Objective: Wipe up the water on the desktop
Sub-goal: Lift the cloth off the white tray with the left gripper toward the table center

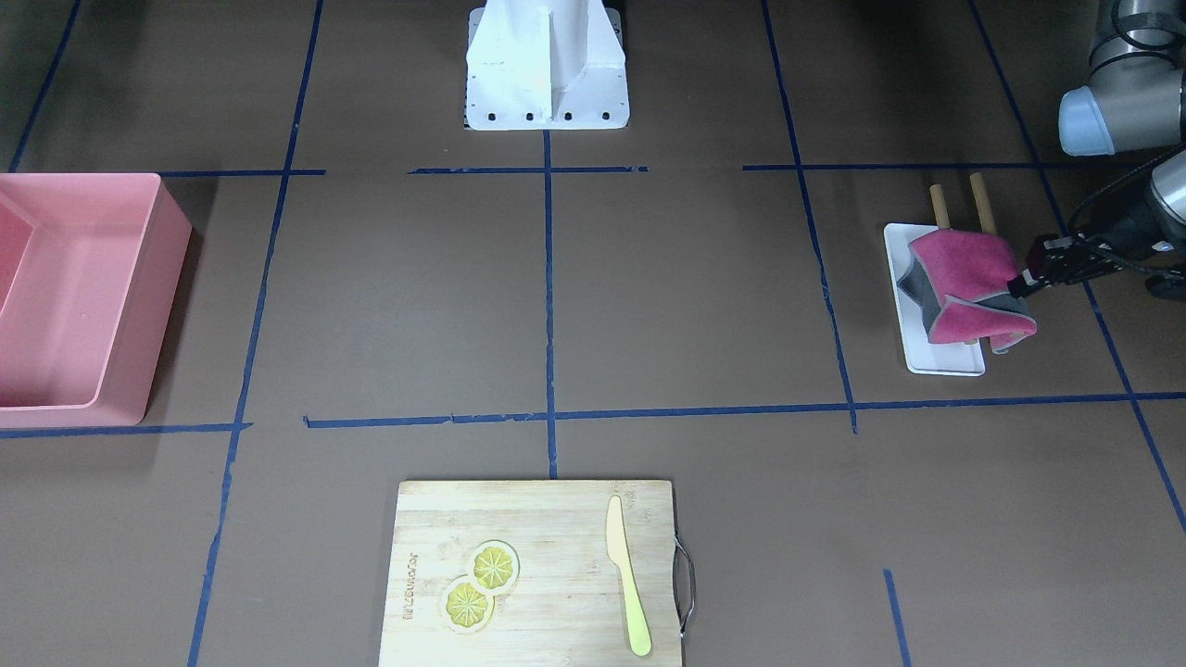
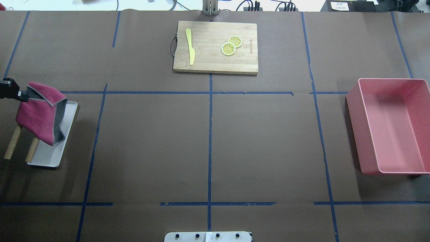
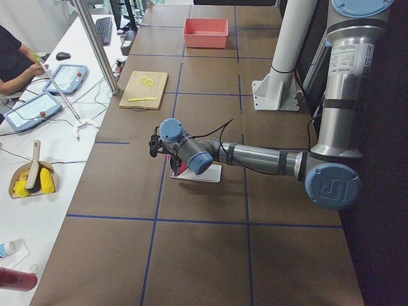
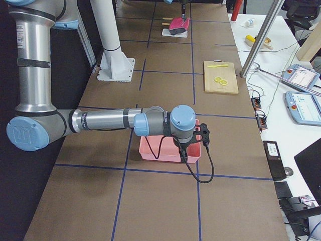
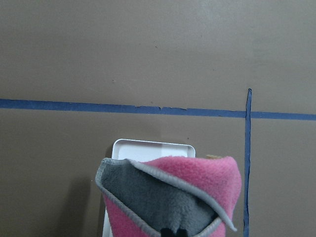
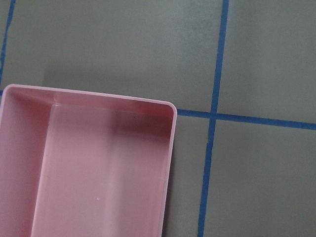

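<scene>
Overhead exterior view: the desktop (image 2: 151, 141), a matte dark-brown surface crossed by thin blue tape lines, fills the whole picture and lies under everything else. At the far left edge, the left gripper (image 2: 24, 97) has its black fingers pinched tight on one corner of a pink cloth with a grey underside (image 2: 37, 116). The cloth hangs in loose folds over a small white tray (image 2: 50, 158). Whether its lower edge touches the tray is unclear. Two wooden sticks (image 2: 11, 144) poke out from under the cloth and past the tray's left edge.

At the far middle of the desktop lies a bamboo cutting board (image 2: 215, 64). On it are a yellow knife (image 2: 190, 47) and two overlapping lemon slices (image 2: 228, 48). A pink bin (image 2: 362, 134) sits well apart at the right side.

The right gripper (image 4: 204, 138) appears only in the exterior right view, hanging over the near edge of the pink bin. I cannot tell how its fingers are set. Its wrist camera looks down on one corner of the bin and a crossing of tape lines.
</scene>
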`<act>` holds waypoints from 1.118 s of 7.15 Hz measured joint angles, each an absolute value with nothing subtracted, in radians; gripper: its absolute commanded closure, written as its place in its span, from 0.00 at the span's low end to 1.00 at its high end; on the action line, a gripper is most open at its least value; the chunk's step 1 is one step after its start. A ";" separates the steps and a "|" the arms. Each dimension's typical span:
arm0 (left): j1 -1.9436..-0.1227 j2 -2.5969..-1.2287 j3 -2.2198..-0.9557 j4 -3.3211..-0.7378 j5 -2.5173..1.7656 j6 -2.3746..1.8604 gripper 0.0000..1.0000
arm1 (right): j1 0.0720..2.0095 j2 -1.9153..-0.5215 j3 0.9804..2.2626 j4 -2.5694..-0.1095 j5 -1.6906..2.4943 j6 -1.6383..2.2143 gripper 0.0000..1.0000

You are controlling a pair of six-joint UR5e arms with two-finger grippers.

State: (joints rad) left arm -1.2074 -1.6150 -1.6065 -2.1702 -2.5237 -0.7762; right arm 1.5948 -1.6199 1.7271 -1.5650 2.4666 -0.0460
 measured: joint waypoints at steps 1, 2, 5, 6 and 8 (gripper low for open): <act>-1.208 -1.615 -1.607 -2.169 -2.545 -0.776 0.99 | 1.594 -1.619 1.728 -1.565 2.466 -0.046 0.00; -1.216 -1.616 -1.608 -2.166 -2.601 -0.776 1.00 | 1.594 -1.618 1.729 -1.565 2.466 -0.045 0.00; -1.315 -1.616 -1.629 -2.158 -2.731 -0.776 1.00 | 1.594 -1.617 1.734 -1.541 2.468 0.019 0.00; -1.345 -1.616 -1.632 -2.152 -2.766 -0.777 1.00 | 1.594 -1.623 1.729 -1.496 2.468 0.035 0.00; -1.379 -1.666 -1.645 -2.120 -2.797 -0.842 1.00 | 1.594 -1.629 1.725 -1.425 2.471 0.051 0.00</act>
